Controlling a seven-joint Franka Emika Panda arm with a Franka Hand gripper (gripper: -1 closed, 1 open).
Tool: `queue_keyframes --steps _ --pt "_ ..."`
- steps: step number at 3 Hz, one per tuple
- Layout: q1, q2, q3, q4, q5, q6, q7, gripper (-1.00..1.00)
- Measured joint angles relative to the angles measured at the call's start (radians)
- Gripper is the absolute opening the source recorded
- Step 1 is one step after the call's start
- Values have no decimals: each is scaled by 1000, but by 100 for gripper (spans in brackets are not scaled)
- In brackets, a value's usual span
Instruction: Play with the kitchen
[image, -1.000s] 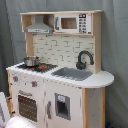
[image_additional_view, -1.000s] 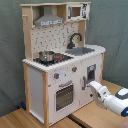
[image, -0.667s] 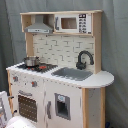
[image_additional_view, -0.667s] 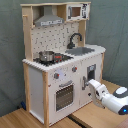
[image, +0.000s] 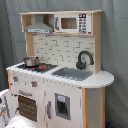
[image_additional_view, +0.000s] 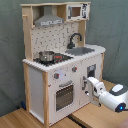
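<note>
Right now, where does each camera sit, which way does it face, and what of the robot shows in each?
First exterior view: off the kitchen's sink end, facing its front at an angle; a white part of the arm shows at the bottom left corner.
Second exterior view: off the stovetop end, facing the front; the gripper and white arm are out in front of the kitchen.
Both share the kitchen, pot and faucet.

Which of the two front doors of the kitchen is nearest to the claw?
The windowed oven door under the stovetop, not the smaller door under the sink; the claw is still some way in front of it.
</note>
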Motion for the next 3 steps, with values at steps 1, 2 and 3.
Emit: queue_keyframes --steps 1,2,3 --pt "-34 0 -5 6 -45 26 91 100" --pt "-77 0 -5 25 -86 42 175 100" --pt "-145 -6 -16 59 -111 95 201 100"
